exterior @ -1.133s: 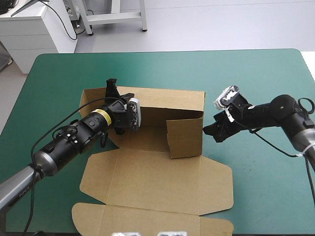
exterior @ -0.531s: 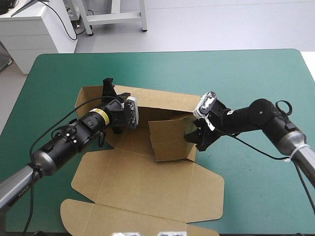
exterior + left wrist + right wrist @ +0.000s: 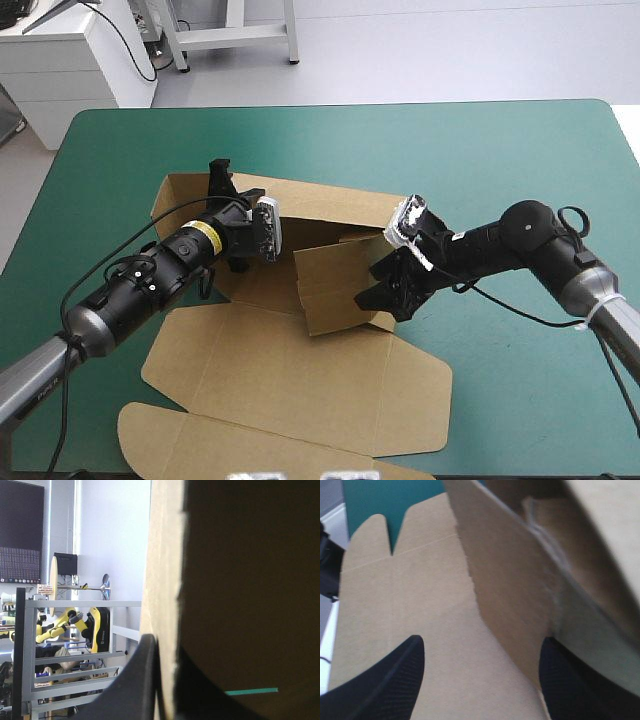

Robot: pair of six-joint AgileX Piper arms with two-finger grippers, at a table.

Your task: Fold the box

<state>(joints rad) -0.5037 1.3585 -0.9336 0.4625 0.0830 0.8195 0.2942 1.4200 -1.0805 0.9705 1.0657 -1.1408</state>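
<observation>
Wall-raising looks to be the step in hand.

High view: the box (image 3: pixel 262 288) lies mid-tabletop (image 3: pixel 500 150) on the teal-green cover, with its lid panel (image 3: pixel 300 370) flat toward the near edge and its back wall (image 3: pixel 330 205) raised. The left tool (image 3: pixel 222 175) grips that wall near its left corner. The right tool (image 3: pixel 385 290) presses the side wall (image 3: pixel 330 285) inward; the wall is tilted, not square.

Left wrist view: the black fingers pinch the board's edge, almost meeting.

Right wrist view: the fingers stand spread, the side wall just beside one of them.

To do this well, I judge the left should hold the back wall upright. The right should push low along the crease, so the side wall stands straight and can be tucked.
</observation>
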